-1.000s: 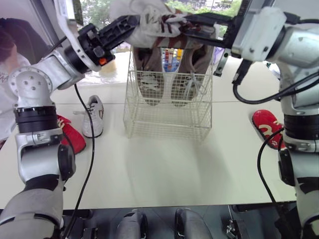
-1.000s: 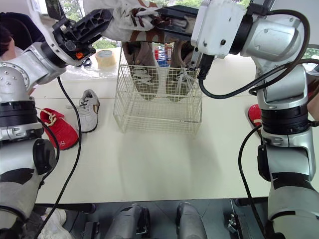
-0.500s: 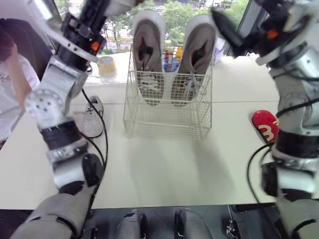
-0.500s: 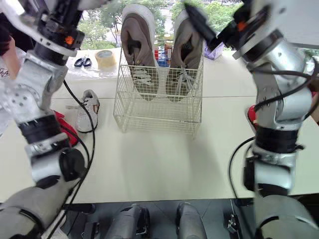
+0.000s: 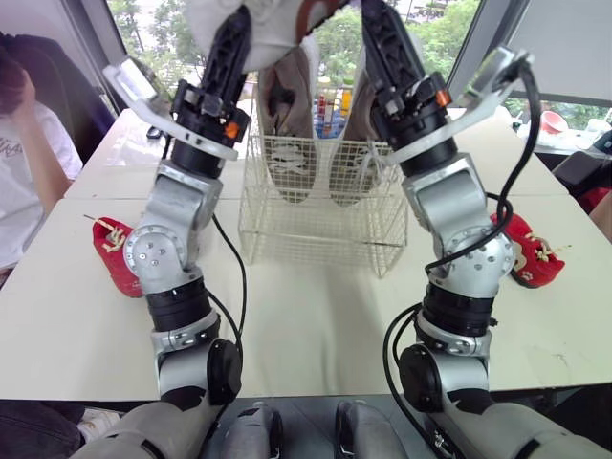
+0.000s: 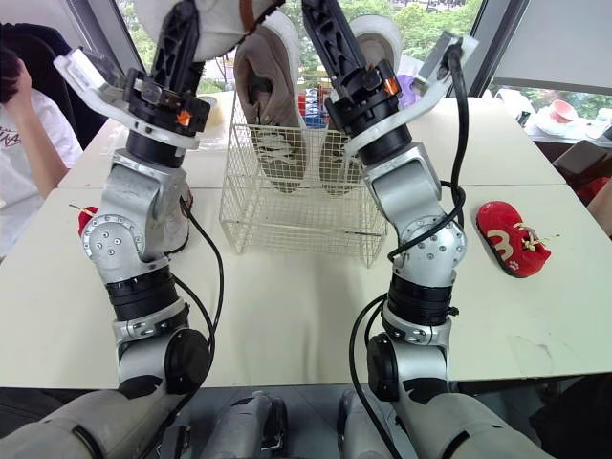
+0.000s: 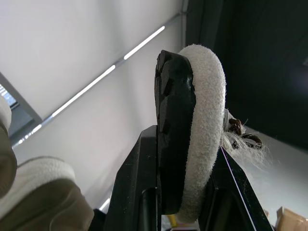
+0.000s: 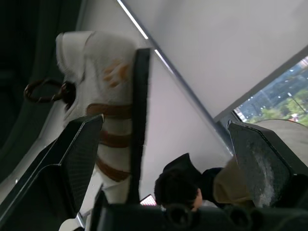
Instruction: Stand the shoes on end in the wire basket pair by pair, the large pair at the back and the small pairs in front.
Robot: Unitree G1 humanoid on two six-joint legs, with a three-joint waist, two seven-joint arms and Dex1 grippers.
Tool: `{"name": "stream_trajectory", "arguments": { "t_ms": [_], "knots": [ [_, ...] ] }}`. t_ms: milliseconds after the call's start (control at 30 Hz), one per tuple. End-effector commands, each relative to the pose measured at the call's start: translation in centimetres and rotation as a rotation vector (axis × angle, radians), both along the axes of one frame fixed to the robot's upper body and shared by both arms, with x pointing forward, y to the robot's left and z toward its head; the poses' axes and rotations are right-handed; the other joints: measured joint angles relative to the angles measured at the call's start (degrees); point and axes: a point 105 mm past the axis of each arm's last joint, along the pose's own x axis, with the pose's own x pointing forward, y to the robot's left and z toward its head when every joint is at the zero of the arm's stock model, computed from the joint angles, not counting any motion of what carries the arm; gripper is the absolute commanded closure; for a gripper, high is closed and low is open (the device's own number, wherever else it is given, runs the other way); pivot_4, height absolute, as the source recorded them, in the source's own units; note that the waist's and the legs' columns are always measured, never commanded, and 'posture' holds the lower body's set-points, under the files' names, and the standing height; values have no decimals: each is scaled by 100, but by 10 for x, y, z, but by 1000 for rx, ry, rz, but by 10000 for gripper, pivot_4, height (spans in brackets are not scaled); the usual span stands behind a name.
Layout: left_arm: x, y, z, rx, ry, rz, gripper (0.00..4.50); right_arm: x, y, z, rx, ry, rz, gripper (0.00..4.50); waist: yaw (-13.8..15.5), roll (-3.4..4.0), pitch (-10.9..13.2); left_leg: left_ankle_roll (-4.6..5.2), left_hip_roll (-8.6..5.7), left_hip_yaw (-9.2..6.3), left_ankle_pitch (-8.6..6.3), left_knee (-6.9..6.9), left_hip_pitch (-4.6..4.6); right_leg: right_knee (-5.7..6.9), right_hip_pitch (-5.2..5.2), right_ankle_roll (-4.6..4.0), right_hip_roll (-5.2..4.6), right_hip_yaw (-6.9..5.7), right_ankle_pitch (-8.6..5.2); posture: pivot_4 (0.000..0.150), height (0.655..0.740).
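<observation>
Shoe clamped between left fingers; right fingers spread apart beside it.

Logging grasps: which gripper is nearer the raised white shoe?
Left. The left gripper is clamped on the white shoe; the right gripper is open just beside it.

White tables pushed tog., big windows behind w/ green trees outside
</observation>
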Motion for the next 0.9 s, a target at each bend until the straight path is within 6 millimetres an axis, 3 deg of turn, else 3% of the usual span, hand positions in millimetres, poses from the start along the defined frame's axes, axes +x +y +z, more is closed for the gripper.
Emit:
{"name": "stream_trajectory", "arguments": {
  "t_ms": [33, 367, 467, 633, 700, 900],
  "knots": [
    [-10, -12, -1, 63, -48, 4, 42167, -16, -1, 18, 47, -90, 41, 427, -8, 0, 0, 0, 0, 0, 0, 0, 0, -1, 0, 0, 0, 0, 0, 1500, 7400],
    [-3, -22, -26, 110, 1, -23, 42167, -23, -9, 33, 84, -165, 9, 427, -8, 0, 0, 4, 3, -1, -3, -2, 0, -1, -2, -1, 3, -1, -1, 1500, 7400],
    [-2, -25, -28, 127, -1, -22, 42167, -25, -5, 33, 71, -172, 10, 8771, -16, 0, 0, 6, 3, -1, -4, -2, 0, -2, -2, -1, 2, -1, -1, 1500, 7400],
    [-1, -22, -30, 145, 2, -23, 42167, -27, -5, 36, 73, -182, 12, 29856, -19, 0, 0, 6, 4, -1, -4, -4, 0, -2, -4, -1, 3, -1, -1, 1500, 7400],
    [3, -20, -34, 166, 26, -7, 42167, -27, -4, 38, 75, -183, 17, 32963, -22, 0, 0, 6, 4, -1, -4, -4, 0, -2, -4, -1, 3, -1, -1, 1500, 7400],
    [-2, -12, -37, 226, 12, 28, 13436, -24, -12, 42, 90, -196, 16, 33003, -22, 1, 1, 7, 4, -2, -4, -5, 0, -3, -4, -1, 2, -1, -1, 1500, 7400]
  ]
}}
